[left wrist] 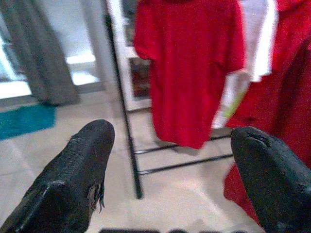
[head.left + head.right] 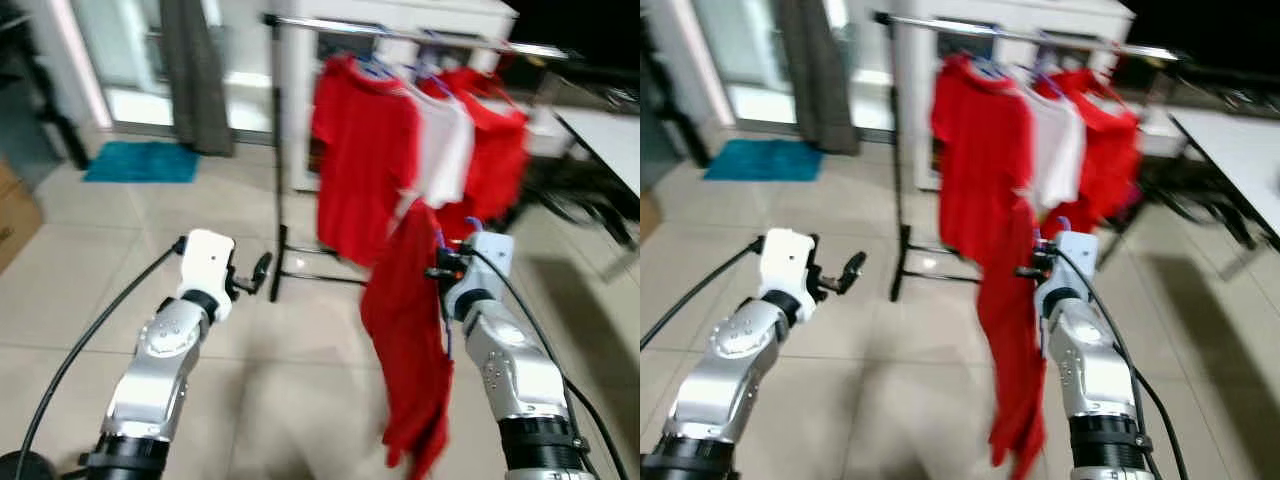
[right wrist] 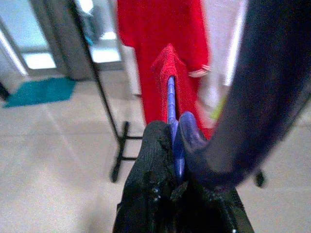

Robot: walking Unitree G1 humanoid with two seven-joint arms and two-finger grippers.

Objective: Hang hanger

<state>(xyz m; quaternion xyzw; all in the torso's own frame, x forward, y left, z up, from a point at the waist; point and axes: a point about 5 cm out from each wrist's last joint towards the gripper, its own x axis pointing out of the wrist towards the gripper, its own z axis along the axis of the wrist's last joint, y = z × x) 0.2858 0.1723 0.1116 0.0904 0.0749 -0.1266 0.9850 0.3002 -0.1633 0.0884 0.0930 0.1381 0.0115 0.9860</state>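
Purple hanger (image 3: pixel 170 104); red shirt (image 2: pixel 405 330); teal mat (image 2: pixel 141 161)

You will find no words, numbers or signs to read here. The red shirts (image 2: pixel 365 170) and the white shirt (image 2: pixel 445 150) on the rack (image 2: pixel 420 35) are plain, and the pictures are blurry.

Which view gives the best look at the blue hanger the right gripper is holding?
The right wrist view: the blue hanger runs up from the shut right gripper into the red shirt. The eye views show just a blue sliver beside the draped shirt. The left wrist view shows the shirt's edge, not the hanger.
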